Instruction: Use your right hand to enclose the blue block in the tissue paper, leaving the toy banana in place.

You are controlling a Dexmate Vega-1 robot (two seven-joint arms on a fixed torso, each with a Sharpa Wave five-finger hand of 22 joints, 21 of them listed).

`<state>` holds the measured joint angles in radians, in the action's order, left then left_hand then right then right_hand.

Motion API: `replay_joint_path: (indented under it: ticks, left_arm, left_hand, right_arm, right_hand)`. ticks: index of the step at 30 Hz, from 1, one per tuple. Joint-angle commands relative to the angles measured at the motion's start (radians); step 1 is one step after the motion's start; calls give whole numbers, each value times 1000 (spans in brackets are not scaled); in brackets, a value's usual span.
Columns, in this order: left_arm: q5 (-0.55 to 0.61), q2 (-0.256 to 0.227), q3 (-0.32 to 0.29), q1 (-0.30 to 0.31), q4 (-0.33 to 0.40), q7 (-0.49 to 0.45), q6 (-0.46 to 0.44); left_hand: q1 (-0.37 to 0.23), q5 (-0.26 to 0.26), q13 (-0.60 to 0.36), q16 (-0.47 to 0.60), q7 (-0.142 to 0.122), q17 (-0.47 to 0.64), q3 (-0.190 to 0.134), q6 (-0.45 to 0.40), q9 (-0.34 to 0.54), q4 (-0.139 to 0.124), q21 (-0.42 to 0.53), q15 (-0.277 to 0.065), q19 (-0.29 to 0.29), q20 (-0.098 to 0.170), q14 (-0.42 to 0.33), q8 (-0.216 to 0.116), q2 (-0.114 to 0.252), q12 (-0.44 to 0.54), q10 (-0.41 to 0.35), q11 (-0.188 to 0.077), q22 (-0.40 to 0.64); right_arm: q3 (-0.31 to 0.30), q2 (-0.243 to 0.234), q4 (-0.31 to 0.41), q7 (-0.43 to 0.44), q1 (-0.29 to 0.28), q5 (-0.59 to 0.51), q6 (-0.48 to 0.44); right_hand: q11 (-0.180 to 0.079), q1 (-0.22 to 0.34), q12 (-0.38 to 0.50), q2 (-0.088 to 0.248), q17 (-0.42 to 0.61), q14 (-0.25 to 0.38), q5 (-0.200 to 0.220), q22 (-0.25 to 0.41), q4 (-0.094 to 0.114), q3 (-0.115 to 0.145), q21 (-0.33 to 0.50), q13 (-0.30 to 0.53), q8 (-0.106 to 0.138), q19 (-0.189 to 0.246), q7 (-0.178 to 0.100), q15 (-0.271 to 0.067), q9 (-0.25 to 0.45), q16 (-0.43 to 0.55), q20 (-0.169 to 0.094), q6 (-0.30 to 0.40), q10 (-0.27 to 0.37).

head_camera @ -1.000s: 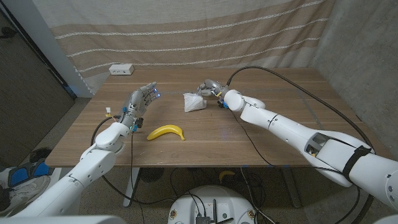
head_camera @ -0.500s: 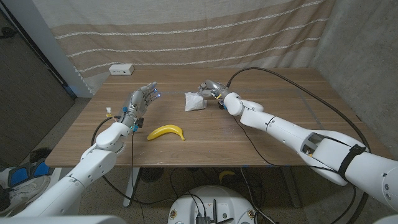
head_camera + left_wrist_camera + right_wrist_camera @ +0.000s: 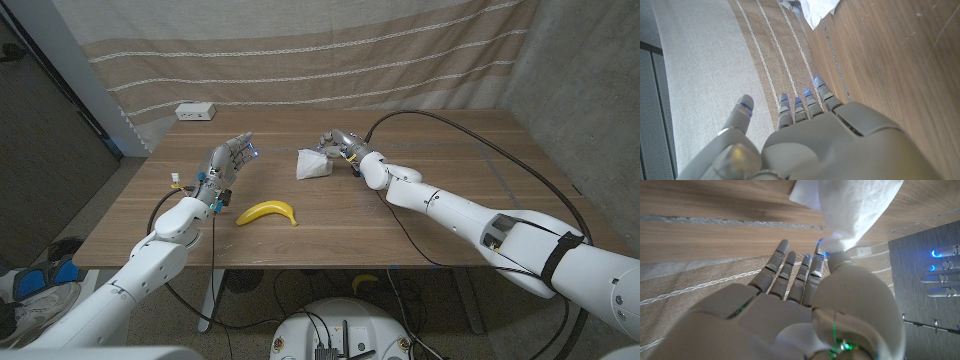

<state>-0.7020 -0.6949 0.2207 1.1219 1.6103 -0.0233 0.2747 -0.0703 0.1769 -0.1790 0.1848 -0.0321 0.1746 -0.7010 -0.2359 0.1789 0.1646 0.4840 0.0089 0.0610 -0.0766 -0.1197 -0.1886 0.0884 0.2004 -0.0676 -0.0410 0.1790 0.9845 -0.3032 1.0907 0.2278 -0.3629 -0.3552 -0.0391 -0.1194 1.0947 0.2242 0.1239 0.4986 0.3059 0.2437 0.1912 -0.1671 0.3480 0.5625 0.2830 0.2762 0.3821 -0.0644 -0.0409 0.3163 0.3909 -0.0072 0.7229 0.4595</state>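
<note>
The right hand [image 3: 335,140] pinches a corner of the tissue [image 3: 312,164] bundled just beside it, the banana [image 3: 267,212] well apart, the left hand [image 3: 226,160] open and empty.

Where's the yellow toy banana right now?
In the head view, the yellow toy banana lies on the wooden table, near the left hand, apart from it.

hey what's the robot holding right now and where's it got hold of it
The right hand pinches the tissue paper by one edge. The left hand holds nothing.
</note>
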Motion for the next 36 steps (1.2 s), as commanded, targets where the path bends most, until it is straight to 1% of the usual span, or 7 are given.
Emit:
replay_joint_path:
  ticks: [1,5,16,20,28,34,36]
  left_arm:
    - [-1,-2,0,-3,-2,11,4]
    - [-1,-1,0,-3,-3,12,5]
    - [0,-1,-2,-1,-3,11,9]
    - [-2,0,-2,-1,-2,10,8]
    - [0,-2,1,-2,1,13,4]
    - [2,-5,1,-1,4,14,5]
    - [0,-6,0,0,6,15,4]
  left_hand:
    - [-5,-2,-5,3,-5,2,6,-1,5,-1,-1,6,4,-5,0,1,0,-2,0,-1,5]
    - [-6,-2,-5,3,-4,2,6,-1,5,-1,-2,6,4,-5,0,1,0,-2,0,1,5]
    - [-7,-2,-5,3,-4,2,7,-1,5,-1,-4,5,5,-5,-1,1,1,-2,0,4,5]
    - [-7,-2,-5,3,-5,1,8,0,5,-1,-6,5,5,-5,-1,1,1,-1,-1,0,5]
    - [-8,-2,-5,3,-5,1,9,-1,5,-1,-7,4,6,-6,-2,1,2,-2,0,0,5]
    - [-8,-2,-5,2,-5,1,10,0,5,-1,-8,5,7,-6,-1,1,2,-1,-1,-1,5]
    - [-9,-2,-5,2,-5,1,10,1,5,-1,-9,5,7,-6,0,1,2,-2,0,0,5]
  right_arm:
    - [-9,6,-9,60,-15,-6,14]
    - [-15,11,-20,97,-21,-7,31]
    - [-25,14,-32,125,-25,1,62]
    - [-33,6,-21,133,-32,7,75]
    - [-83,-24,31,123,-71,70,128]
    - [-134,-36,56,94,-104,149,185]
    - [-155,-48,84,85,-123,178,203]
  right_hand:
    - [-1,-10,-9,1,4,-10,-3,-1,3,-1,6,1,-21,-3,-8,-130,-8,-2,-2,-38,-17]
    - [-2,-14,-9,9,7,-12,-3,-1,9,0,6,1,-24,-5,-9,-130,-11,0,-4,-40,-18]
    - [2,-27,-9,17,7,-13,-2,-1,18,2,7,0,-27,-7,-5,-127,-20,-5,-6,-30,-20]
    - [2,-34,-9,18,7,-13,-2,-1,21,0,8,0,-28,-7,-4,-127,-23,-5,-6,-28,-22]
    - [23,-76,-9,19,11,-18,0,-2,42,-12,11,-1,-43,-7,13,-113,-36,-7,-1,-41,-27]
    - [49,-151,-10,18,17,-25,4,-1,73,-36,11,-2,-64,-20,42,-91,-52,-10,13,-70,-40]
    - [59,-178,-11,18,19,-28,7,-1,83,-45,12,-2,-70,-22,48,-84,-58,-11,16,-77,-46]
